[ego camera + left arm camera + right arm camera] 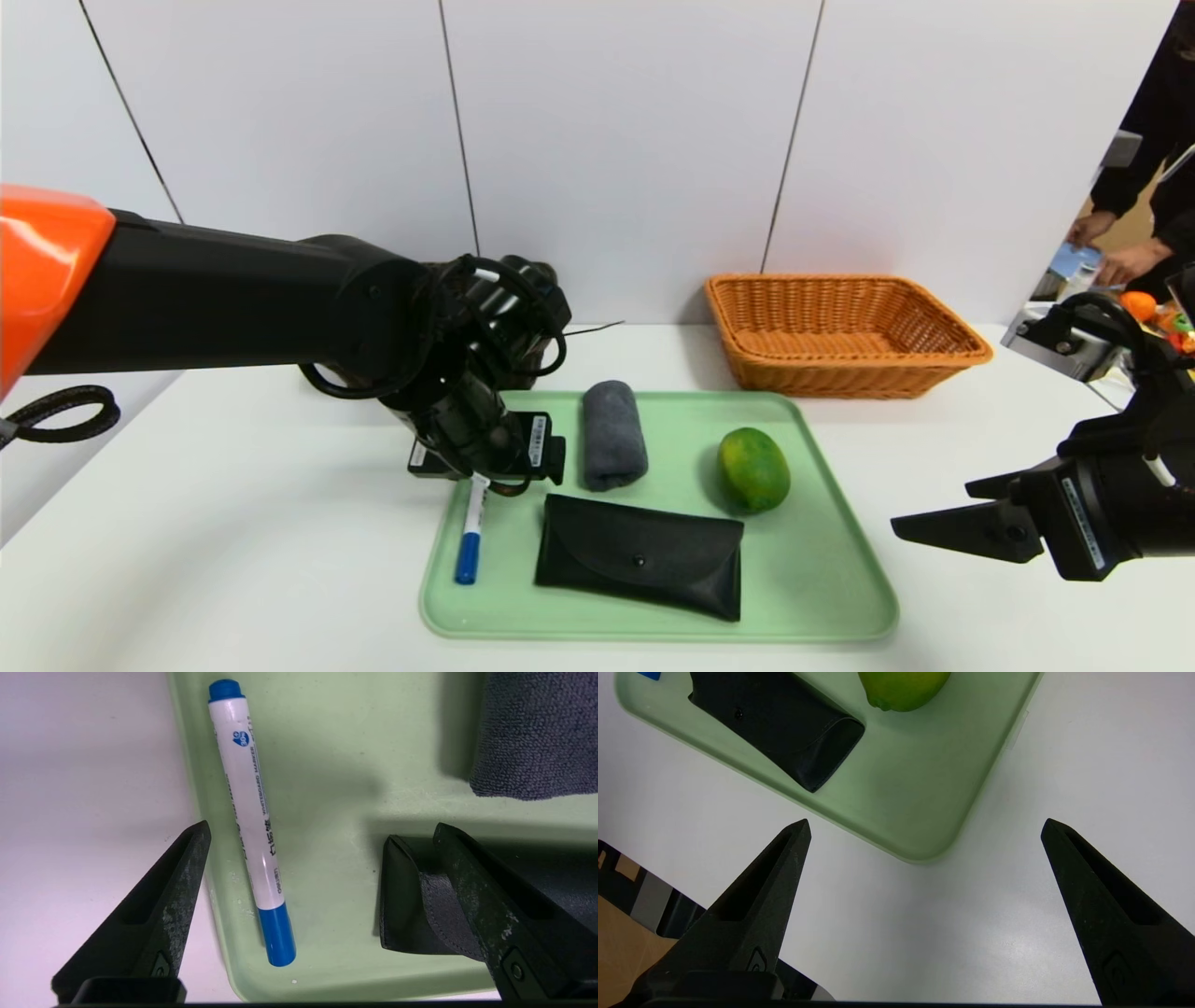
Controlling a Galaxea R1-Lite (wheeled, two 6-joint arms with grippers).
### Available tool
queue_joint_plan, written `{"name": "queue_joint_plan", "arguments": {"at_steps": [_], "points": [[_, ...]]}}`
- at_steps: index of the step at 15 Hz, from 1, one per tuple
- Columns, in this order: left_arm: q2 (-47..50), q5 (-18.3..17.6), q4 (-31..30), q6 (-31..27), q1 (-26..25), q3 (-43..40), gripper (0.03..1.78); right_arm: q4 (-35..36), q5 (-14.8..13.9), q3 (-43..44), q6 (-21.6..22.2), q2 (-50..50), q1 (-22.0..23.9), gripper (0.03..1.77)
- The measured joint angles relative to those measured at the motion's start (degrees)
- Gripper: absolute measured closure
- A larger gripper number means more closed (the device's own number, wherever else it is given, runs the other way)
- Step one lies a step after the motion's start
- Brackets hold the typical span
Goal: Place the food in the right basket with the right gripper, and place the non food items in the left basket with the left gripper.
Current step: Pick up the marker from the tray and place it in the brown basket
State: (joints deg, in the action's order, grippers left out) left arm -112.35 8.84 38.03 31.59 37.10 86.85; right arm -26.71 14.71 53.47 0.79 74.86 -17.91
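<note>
Green tray edge between open left pincer's fingers, alongside marker.

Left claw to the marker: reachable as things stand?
Probably yes. The left claw hovers open above the tray, and the marker lies between its fingers with nothing on top. The black pouch sits under one finger, so a straight descent might brush it.
</note>
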Motion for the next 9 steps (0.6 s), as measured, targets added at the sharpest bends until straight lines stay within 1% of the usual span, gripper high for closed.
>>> {"name": "queue_joint_plan", "arguments": {"at_steps": [9], "points": [[-1.90,-0.22,-0.17,0.02,-0.55,0.04,0.12,0.06,0.20,-0.38,0.00,-0.04,0.00,0.09]]}}
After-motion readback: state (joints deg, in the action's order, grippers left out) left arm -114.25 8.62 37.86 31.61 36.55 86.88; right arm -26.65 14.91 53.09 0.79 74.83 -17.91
